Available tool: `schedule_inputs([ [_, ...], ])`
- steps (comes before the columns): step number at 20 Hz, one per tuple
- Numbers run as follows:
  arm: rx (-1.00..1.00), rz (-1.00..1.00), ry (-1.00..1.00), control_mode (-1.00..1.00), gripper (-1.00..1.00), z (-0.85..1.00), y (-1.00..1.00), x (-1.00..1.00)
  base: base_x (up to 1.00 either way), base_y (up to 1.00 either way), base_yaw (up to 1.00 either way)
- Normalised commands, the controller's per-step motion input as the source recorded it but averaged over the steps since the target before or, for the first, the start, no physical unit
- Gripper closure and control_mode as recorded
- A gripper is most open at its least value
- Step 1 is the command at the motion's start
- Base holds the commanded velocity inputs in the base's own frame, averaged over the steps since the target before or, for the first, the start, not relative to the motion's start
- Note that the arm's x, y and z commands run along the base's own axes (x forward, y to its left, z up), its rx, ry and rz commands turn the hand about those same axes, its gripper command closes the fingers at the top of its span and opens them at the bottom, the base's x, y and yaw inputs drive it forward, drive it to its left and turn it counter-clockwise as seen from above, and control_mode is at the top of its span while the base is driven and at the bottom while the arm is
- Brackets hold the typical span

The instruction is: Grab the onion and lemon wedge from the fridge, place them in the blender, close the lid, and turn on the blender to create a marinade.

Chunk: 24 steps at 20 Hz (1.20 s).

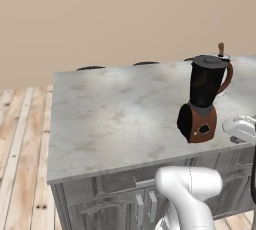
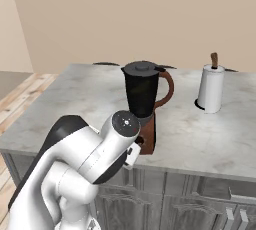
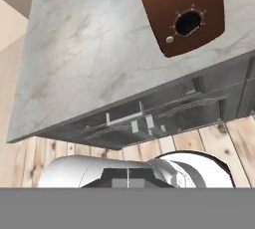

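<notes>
Now: claw fully shut, nothing gripped, pointed at the counter's front edge, left of the blender point(image 1: 202, 99) base.
Marble counter point(image 1: 110, 114) spreads ahead of the claw and off to its left, bare on that side. Grey cabinet fronts point(image 1: 110, 204) sit under the counter edge, lower than the claw's line of sight. Blender stands upright on the counter near the front edge, ahead and to the right of the claw and apart from it. Paper towel roll point(image 2: 210, 89) is upright beyond the blender, further right and well apart from the claw. Lid point(image 1: 209, 62) is seated on the jug top, above claw level. Dark knob point(image 3: 188, 23) on the base faces the claw, no contact.
</notes>
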Motion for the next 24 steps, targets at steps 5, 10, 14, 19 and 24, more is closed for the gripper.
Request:
schedule_inputs([
  [5, 0.03, -0.09, 0.08, -1.0, 1.0, -0.28, 0.09, 0.2, 0.0, 0.0, 0.0],
  [10, 0.11, -0.16, 0.07, -1.0, 1.0, -0.05, 0.28, 0.39, 0.0, 0.0, 0.0],
  [14, 0.01, -0.17, 0.0, -1.0, 1.0, -0.05, 0.05, 0.38, 0.0, 0.0, 0.0],
  [19, 0.0, -0.18, -0.01, -1.0, 1.0, -0.4, -0.01, 0.39, 0.0, 0.0, 0.0],
  [24, 0.06, -0.25, -0.03, -1.0, 1.0, -0.47, -0.27, 0.35, 0.0, 0.0, 0.0],
])
